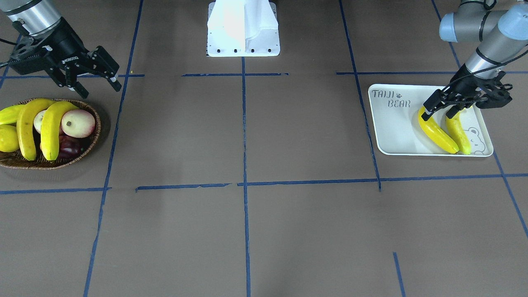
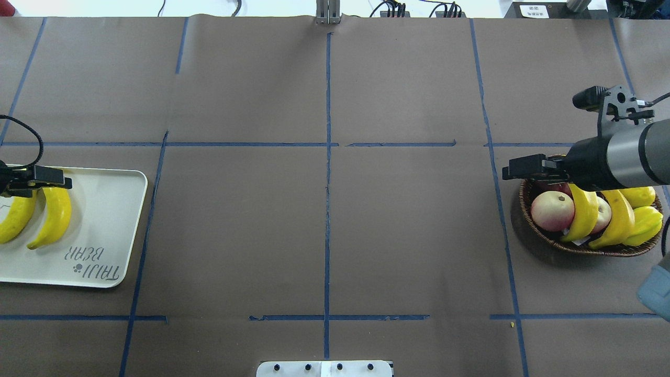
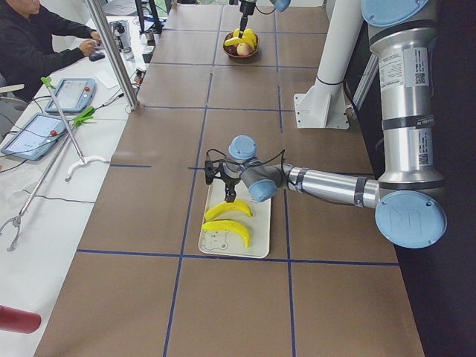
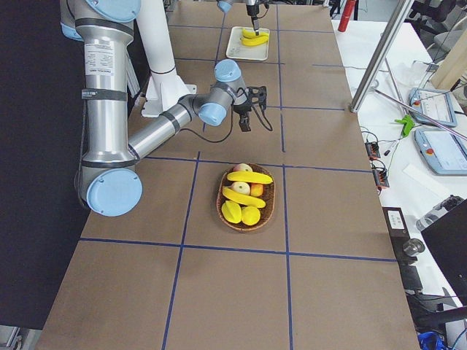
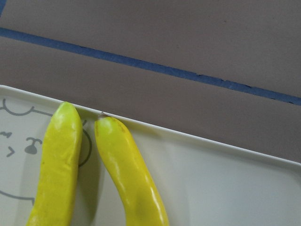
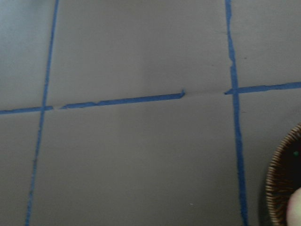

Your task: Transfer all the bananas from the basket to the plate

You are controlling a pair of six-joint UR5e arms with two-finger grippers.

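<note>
Here, my left hand (image 1: 439,113) hangs with its fingers spread over the near ends of two bananas (image 1: 437,134) lying side by side on the plate (image 1: 392,128). At the other end of the bench (image 1: 247,231), my right hand (image 1: 98,87), fingers wide and empty, hovers just beside the basket (image 1: 88,150), where two more bananas (image 1: 51,128) rest across the other fruit (image 1: 78,123).
</note>
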